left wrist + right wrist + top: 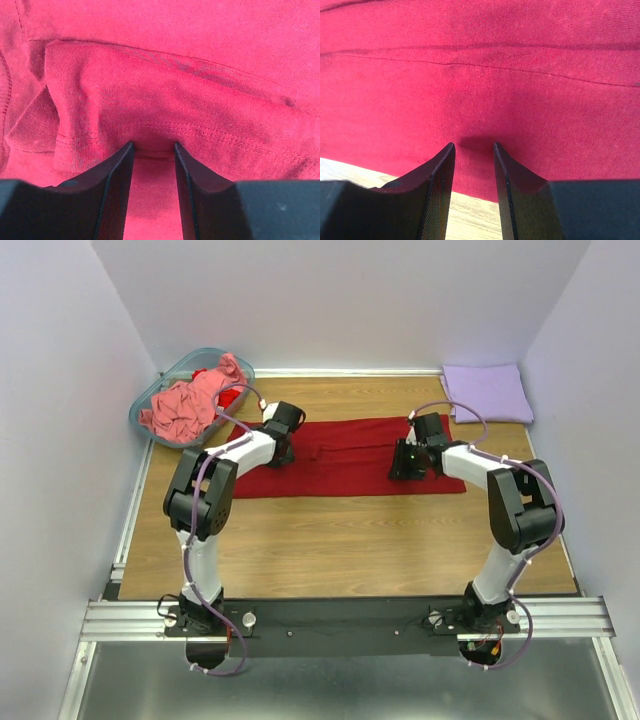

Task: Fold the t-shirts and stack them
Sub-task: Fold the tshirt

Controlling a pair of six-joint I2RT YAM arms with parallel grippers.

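Basket (150,405) in the far-left corner holds the salmon-pink t-shirt (190,405). Dark red t-shirt (345,455) lies flat mid-table (350,540), left gripper (153,146) and right gripper (473,146) released at its ends. Lavender t-shirt (487,392) sits folded far right.

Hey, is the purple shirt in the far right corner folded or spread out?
Folded. The lavender t-shirt lies as a compact, square-edged rectangle in the far right corner of the table, no sleeves sticking out.
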